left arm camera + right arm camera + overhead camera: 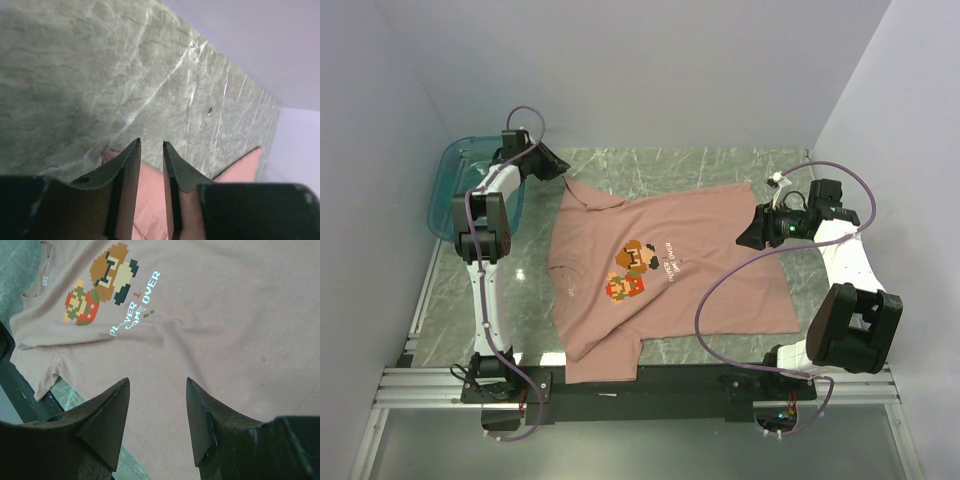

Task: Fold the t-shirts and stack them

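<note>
Where the teal tray (442, 198) sits at the far-left edge of the marble table (720, 165), the L gripper (556, 166) is seen near it, at the far sleeve tip of the pink t-shirt (670, 290). Its jaws are set narrow, w/ pink cloth seen through the gap; whether cloth is pinched can't be told. The shirt is laid flat, print up, across the table's middle, neck toward the L. At the hem end, the R gripper (752, 236) is held over the cloth, jaws wide, nothing btwn them.
</note>
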`<state>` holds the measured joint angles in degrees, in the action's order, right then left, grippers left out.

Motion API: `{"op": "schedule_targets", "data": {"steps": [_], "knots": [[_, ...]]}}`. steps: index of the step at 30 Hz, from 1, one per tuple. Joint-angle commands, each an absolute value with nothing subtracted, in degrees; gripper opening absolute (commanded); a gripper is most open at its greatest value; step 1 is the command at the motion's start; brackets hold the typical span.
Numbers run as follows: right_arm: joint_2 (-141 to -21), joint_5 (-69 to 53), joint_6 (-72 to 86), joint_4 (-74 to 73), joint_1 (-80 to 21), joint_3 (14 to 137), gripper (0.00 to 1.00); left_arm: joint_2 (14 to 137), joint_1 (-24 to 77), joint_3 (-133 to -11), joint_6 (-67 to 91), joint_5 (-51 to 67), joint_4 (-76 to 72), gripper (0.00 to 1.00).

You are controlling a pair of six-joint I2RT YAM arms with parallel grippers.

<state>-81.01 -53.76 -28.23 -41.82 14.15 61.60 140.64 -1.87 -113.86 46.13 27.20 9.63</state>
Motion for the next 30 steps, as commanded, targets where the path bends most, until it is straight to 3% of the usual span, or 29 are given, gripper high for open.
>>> {"op": "schedule_targets", "data": {"steps": [1, 6, 13, 30], "knots": [[-81.39, -54.14, -29.18, -42.36, 14.59, 63.72, 0.56, 136.68, -0.88, -115.40, 39.86, 28.13, 10.53, 0.32], [-81.65, -54.32, -29.44, -42.54, 14.59, 63.81, 0.56, 127.03, 1.49, -107.42, 28.58, 23.91, 16.95, 0.40], [-81.56, -54.49, -29.36, -42.54, 14.59, 63.72, 0.56, 118.48, 4.74, -96.08, 23.99, 19.07, 20.57, 0.41], [-81.21, -54.93, -29.88, -43.07, 14.59, 63.81, 0.56, 120.76, 10.63, -94.30, 24.87, 12.93, 21.45, 0.41]]}}
